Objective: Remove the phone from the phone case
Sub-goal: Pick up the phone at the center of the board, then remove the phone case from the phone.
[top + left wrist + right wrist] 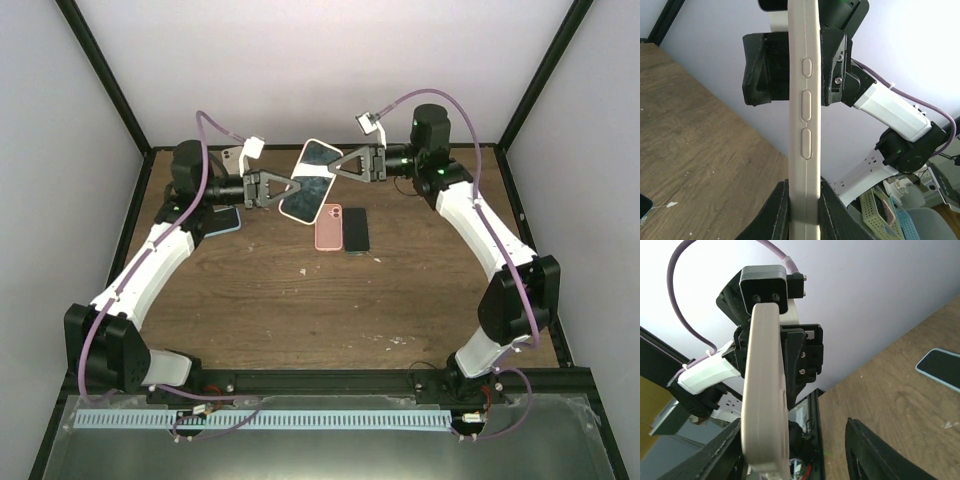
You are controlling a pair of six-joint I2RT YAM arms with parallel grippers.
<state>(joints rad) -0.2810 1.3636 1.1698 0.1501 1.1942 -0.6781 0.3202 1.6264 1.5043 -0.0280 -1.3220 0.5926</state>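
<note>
Risk hangs over the brown wooden table [300,300] as I run the two arms from afar: the slim phone in its cream-white rubbery case [310,180] is up in the air, tilted, between both grippers. The left gripper [296,189] is pressed tight on the lower end of the case, the only firm hold I can see. The right gripper [332,165] straddles the upper end with its jaws spread. As I judge it, if those jaws bite off-centre they could twist the phone in the left pinch. They could also clamp case and phone together, so that nothing peels free. A slip would drop it onto the table, near the pink phone-shaped piece [328,227] and the dark phone [357,230] lying below. The cased phone sits edge-on inside the right jaws. One black finger [720,455] is just beside its back, though I cannot tell if they touch, and the other finger [875,450] stands well apart. Its side buttons [807,100] face the left wrist camera.
</note>
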